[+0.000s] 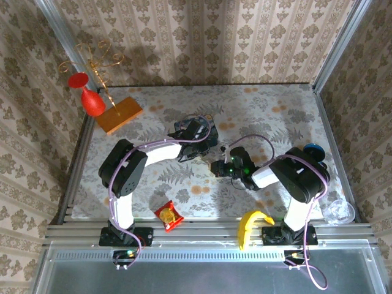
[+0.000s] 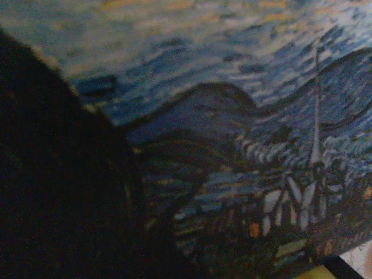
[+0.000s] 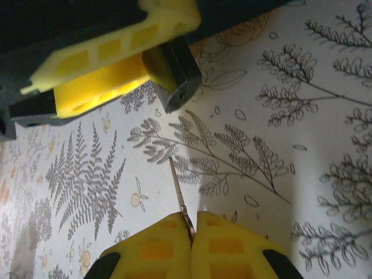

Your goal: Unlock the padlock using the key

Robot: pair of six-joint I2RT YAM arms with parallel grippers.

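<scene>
left gripper (image 3: 154, 49) seems closed on the padlock (image 3: 174, 72), mid-table | right gripper (image 3: 192, 224) pinches the key (image 3: 179, 192), tip near keyhole, not touching | risk, I judge: thin blade misaligned, could miss, twist, or push padlock away

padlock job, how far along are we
Done: the right fingers are shut on the key, and the left fingers hold the padlock. In hand: the key tip points toward the padlock, a gap between them. To do: insert, turn, open.
</scene>
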